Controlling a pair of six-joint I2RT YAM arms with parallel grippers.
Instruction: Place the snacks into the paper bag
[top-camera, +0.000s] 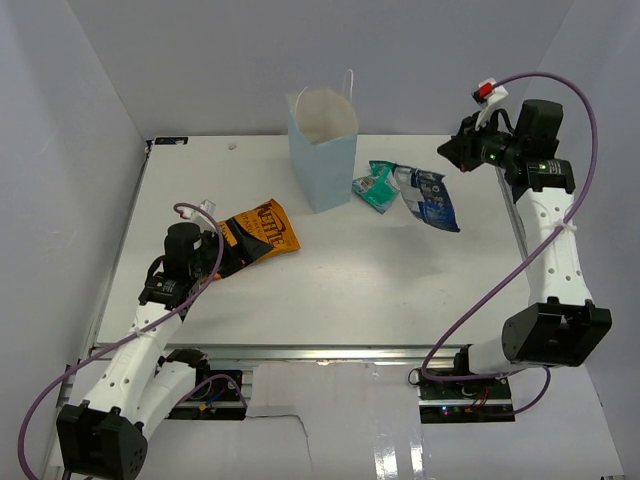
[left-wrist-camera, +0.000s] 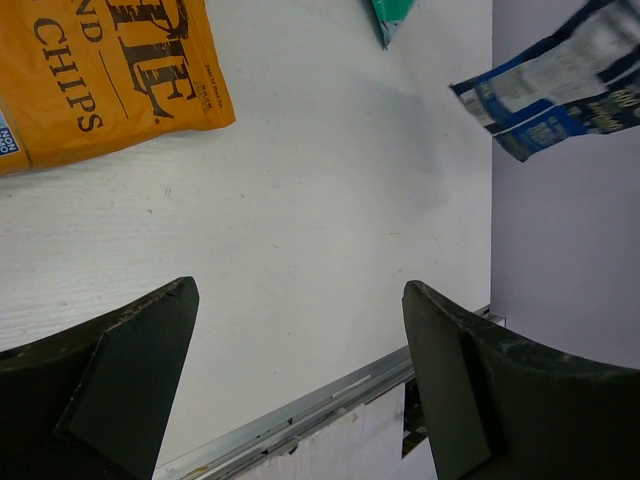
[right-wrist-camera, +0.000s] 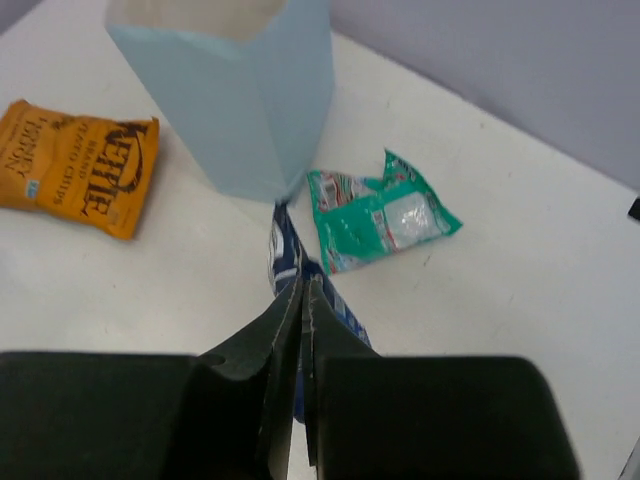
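The paper bag (top-camera: 322, 165) stands upright near the back of the counter (top-camera: 350, 290), mouth open, one thin white handle poking up. To its left the orange chips (top-camera: 262, 232) lie flat. Their black lettering reads "KETTLE" with "BRAND" and "CHIPS" beneath, and there is a small blue badge at one edge that I cannot read. The left gripper (left-wrist-camera: 300, 290) hovers well above the counter by that pack, jaws wide apart with nothing between them. A teal pouch (top-camera: 378, 188) lies by the foot of the paper bag on its right side; its print is too small to make out. The right gripper (right-wrist-camera: 303, 290) is raised off to the right, jaws pressed together on nothing; the blue packet (top-camera: 432, 200) is in the air, clear of them, above the counter. The packet has white and blue panels, but its wording is blurred.
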